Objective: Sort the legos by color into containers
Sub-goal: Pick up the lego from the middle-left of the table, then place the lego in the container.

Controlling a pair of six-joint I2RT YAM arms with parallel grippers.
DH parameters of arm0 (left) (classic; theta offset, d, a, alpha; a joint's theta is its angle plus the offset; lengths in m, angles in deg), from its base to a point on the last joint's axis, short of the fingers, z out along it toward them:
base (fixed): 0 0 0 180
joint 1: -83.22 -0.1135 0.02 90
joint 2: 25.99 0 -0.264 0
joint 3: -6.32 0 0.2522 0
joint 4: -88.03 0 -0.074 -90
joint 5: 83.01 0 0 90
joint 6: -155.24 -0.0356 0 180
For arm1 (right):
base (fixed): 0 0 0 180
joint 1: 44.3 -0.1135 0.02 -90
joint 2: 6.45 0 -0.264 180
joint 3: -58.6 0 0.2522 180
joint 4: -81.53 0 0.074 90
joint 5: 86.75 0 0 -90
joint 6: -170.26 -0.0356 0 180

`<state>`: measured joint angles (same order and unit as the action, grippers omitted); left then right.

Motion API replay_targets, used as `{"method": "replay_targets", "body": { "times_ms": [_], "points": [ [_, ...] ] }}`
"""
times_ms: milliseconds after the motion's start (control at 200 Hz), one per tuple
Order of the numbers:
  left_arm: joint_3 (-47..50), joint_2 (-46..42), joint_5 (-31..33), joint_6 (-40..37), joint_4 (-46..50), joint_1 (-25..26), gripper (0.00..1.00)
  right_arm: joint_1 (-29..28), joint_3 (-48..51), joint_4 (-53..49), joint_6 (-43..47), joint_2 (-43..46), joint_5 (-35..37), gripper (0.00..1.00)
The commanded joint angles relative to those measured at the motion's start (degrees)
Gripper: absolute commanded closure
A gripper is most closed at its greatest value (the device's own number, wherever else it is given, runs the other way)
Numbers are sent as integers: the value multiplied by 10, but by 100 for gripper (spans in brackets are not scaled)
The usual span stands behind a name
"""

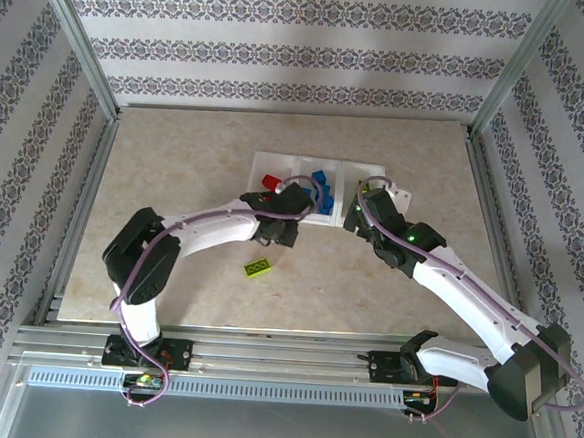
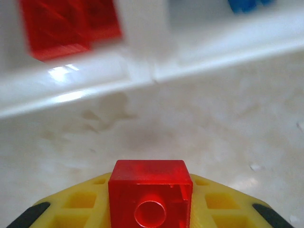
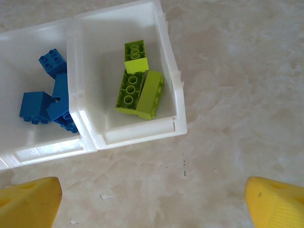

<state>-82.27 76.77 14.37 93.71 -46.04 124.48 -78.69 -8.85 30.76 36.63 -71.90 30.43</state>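
While the left tool (image 2: 150, 216) clamps a red lego (image 2: 150, 190), right tool (image 3: 152, 199) apart, beige marbled table (image 1: 176, 161), patterned wallpaper walls (image 1: 284, 53).

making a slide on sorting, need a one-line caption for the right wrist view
Open right gripper faces the clear tray: lime green bricks in the end compartment, blue bricks in the next.

Tray (image 3: 175, 124): one; compartments: three, side by side. Lime green bricks (image 3: 129, 90): four total, three in end compartment, one loose brick (image 1: 259, 267) on surface (image 1: 175, 171). Blue bricks (image 3: 33, 105): about four in middle compartment, piled, exact count unclear. Red bricks (image 2: 149, 197): one held, plus blurred red mass (image 2: 66, 28) in tray, number there unclear. Arms (image 1: 211, 228): two.
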Motion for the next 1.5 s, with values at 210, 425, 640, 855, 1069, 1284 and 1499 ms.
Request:
{"method": "replay_targets", "body": {
  "times_ms": [210, 425, 640, 855, 1069, 1284, 1499],
  "points": [
    [-74, 7, 21, -34, 16, -86, 70, -17, -3, 3, -15, -5, 7, 2],
    [-139, 67, 11, -42, 22, -112, 69, -22, -3, -1, -17, -2, 9, 2],
    [-224, 139, 15, -52, 50, -124, 65, -24, -5, -4, -17, -1, 10, 2],
    [-288, 187, 43, -55, 92, -128, 63, -25, -4, -5, -18, -4, 11, 2],
    [-317, 210, 52, -52, 112, -128, 58, -26, -5, -4, -16, -8, 10, 2],
    [-318, 204, 55, -50, 115, -129, 57, -26, -1, -5, -15, -3, 13, 2],
    [-302, 166, 52, -47, 104, -129, 55, -27, -1, -4, -15, -2, 12, 2]
  ]
}}
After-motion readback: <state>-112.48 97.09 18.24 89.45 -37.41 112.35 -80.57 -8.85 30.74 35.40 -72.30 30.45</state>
